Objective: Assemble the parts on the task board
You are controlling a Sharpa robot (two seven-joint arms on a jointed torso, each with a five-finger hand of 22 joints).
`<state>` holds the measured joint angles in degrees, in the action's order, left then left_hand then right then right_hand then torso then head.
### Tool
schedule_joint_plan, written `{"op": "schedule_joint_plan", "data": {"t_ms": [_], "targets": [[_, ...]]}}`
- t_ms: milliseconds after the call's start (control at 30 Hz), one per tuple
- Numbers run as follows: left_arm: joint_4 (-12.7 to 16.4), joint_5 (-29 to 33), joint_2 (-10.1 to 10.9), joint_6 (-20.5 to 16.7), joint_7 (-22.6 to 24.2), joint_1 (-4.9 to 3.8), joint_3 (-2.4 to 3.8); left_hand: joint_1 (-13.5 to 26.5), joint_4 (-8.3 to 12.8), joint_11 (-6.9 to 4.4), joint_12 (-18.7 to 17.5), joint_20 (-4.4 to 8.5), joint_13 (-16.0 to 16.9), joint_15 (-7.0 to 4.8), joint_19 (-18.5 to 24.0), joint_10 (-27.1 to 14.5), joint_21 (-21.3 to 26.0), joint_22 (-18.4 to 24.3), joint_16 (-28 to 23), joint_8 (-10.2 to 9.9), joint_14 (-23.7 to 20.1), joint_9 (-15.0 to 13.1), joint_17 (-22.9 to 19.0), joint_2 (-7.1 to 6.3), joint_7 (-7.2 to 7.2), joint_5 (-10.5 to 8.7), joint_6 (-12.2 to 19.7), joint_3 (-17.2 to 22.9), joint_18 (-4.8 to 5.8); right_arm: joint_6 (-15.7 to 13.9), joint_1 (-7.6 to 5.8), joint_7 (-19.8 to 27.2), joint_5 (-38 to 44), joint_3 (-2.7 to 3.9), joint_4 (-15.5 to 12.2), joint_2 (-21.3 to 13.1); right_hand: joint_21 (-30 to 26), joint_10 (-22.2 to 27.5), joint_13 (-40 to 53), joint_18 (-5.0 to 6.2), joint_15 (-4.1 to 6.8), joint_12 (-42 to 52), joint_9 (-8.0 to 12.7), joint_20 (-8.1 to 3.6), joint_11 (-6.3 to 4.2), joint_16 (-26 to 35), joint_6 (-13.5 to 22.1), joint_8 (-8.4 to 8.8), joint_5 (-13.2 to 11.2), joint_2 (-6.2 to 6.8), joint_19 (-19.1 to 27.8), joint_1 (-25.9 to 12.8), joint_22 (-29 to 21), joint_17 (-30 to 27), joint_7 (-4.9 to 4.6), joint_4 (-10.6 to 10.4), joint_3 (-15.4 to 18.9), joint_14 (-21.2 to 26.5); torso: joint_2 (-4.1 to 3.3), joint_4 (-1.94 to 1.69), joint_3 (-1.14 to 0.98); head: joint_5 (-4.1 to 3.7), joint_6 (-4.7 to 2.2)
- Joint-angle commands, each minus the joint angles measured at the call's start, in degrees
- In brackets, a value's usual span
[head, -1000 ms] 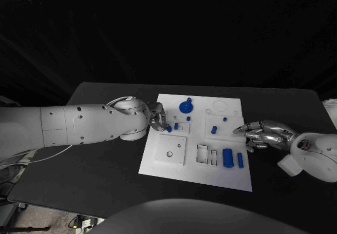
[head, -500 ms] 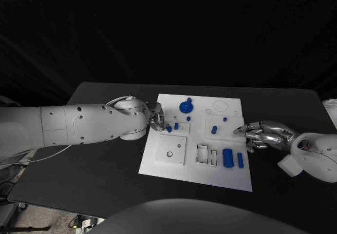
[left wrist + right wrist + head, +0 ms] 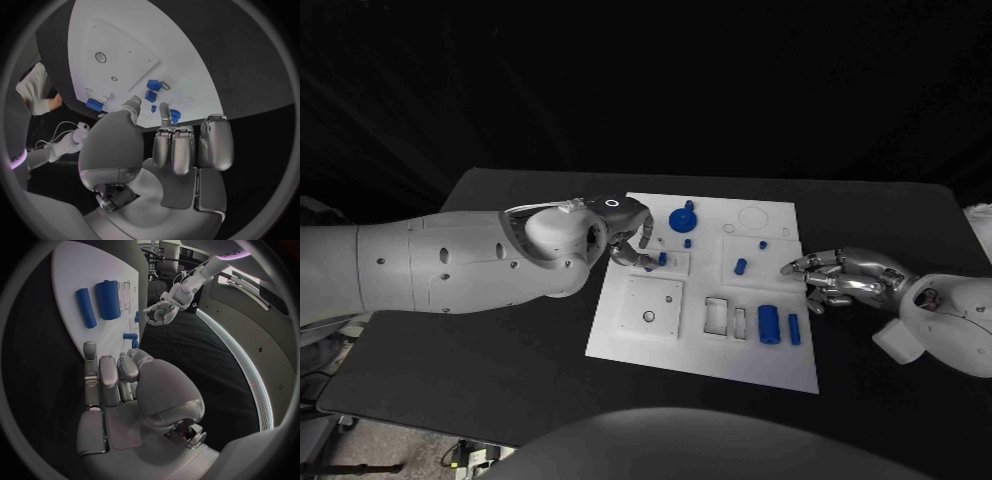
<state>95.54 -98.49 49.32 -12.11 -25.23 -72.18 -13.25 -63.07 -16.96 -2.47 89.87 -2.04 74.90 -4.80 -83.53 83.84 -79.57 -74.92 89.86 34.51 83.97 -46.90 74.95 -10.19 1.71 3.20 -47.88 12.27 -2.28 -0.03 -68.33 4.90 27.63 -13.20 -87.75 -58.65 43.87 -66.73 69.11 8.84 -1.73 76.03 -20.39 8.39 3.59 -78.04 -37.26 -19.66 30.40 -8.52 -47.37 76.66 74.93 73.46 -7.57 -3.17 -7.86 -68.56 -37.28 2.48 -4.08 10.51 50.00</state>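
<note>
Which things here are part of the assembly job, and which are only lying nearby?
Belonging to the job:
task board
round blue part
two blue cylinders
small blue pegs
left hand, its fingers at a peg
right hand, at the board's edge

Just lying about:
black table
pale object at the table's right edge

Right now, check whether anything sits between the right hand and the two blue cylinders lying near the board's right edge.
Nothing visible does. The right hand hovers at the white task board's right edge with curled, empty fingers; only bare board separates it from the thick blue cylinder and the thin blue cylinder.
</note>
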Motion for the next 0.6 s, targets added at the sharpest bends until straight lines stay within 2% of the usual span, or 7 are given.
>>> {"op": "schedule_joint_plan", "data": {"t_ms": [33, 100, 167, 367, 600], "targets": [[0.7, -15.5, -0.5, -0.6, 2.9, 0.0, 0.01, 0.2, 0.0, 0.17, 0.1, 0.02, 15.1, 0.16, -0.8, 6.2, -0.1, -12.0, 0.1, 0.4, 6.0, 0.1, 15.1, 0.75, 0.03, 0.04, -0.2, -0.2, -0.06, -0.3, 0.06, 1.9, 0.1, -0.01, -0.2, 0.0, 0.3, -0.1, 0.1, 0.58, -0.12, 0.4, 0.0, 0.02, -0.01, -0.3, 0.0, 0.24, -0.2, -0.14, 0.2, -0.6, 2.5, 0.1, -0.07, 0.0, -0.3, -0.1, -0.01, 0.03, 0.02, 0.19, 0.0], [0.7, -17.7, -1.0, 0.6, 2.4, 0.0, 0.0, 0.3, 0.0, 0.15, 0.1, 0.01, 15.1, 0.16, -0.8, 6.2, -0.2, -12.0, 0.1, 0.5, 6.0, 0.1, 15.1, 1.44, -0.02, 0.69, -0.2, 0.1, -0.06, -0.3, 0.06, 2.0, 0.1, -0.01, -0.3, -0.1, 0.3, -0.1, 0.1, 0.58, -0.12, 0.4, 0.0, 0.02, -0.01, -0.3, 0.0, 0.24, -0.2, -0.13, 0.2, -0.7, 2.5, 0.1, -0.07, 0.0, -0.3, -0.1, -0.04, 0.07, 0.02, 0.27, 0.0], [0.5, -19.3, -1.4, 1.8, 2.0, 0.01, 0.0, 0.5, 0.0, 0.14, 0.1, 0.01, 15.1, 0.16, -0.8, 6.2, -0.1, -12.0, 0.1, 0.6, 6.0, 0.1, 15.1, 1.58, -0.02, 1.26, 0.0, 0.2, -0.07, -0.3, 0.06, 2.0, 0.1, -0.01, -0.3, -0.1, 0.3, -0.1, 0.0, 0.59, -0.13, 0.4, 0.0, 0.02, -0.01, -0.3, 0.0, 0.23, -0.3, -0.09, 0.2, -0.8, 2.4, 0.1, -0.09, -0.1, -0.5, -0.1, -0.07, 0.08, 0.01, 0.27, 0.0], [0.2, -23.0, -2.1, 5.4, 1.2, 0.18, 0.0, 1.2, 0.0, 0.13, 0.1, -0.01, 15.1, 0.15, -0.8, 6.2, -0.1, -12.0, 0.1, 1.0, 6.0, 0.0, 15.1, 1.11, -0.06, 1.82, -0.2, 0.1, -0.07, -0.2, 0.07, 1.9, 0.1, -0.01, -0.4, -0.3, 0.3, -0.1, 0.0, 0.59, -0.13, 0.4, 0.0, 0.02, -0.01, -0.3, 0.0, 0.23, -0.3, -0.09, 0.2, -0.8, 2.4, 0.1, -0.09, -0.1, -0.5, -0.1, -0.1, 0.06, 0.0, -0.08, 0.0], [0.2, -23.4, -2.2, 7.8, 0.5, 0.95, 0.0, 1.4, 0.0, -0.04, 0.1, 0.05, 15.1, 0.03, -1.0, 6.2, -0.4, -12.1, 0.1, 4.4, 6.0, -2.3, 15.1, 0.87, -0.58, 2.28, -2.0, 0.4, -0.02, -0.2, 0.07, 1.8, 0.1, -0.01, -0.3, -0.3, 0.3, -0.1, 0.0, 0.6, -0.13, 0.4, 0.0, 0.03, 0.0, -0.2, 0.0, 0.21, -0.3, -0.08, 0.3, -0.9, 2.4, 0.1, -0.1, -0.1, -0.5, -0.1, 0.03, -0.01, -0.01, -0.1, 0.0]]}}
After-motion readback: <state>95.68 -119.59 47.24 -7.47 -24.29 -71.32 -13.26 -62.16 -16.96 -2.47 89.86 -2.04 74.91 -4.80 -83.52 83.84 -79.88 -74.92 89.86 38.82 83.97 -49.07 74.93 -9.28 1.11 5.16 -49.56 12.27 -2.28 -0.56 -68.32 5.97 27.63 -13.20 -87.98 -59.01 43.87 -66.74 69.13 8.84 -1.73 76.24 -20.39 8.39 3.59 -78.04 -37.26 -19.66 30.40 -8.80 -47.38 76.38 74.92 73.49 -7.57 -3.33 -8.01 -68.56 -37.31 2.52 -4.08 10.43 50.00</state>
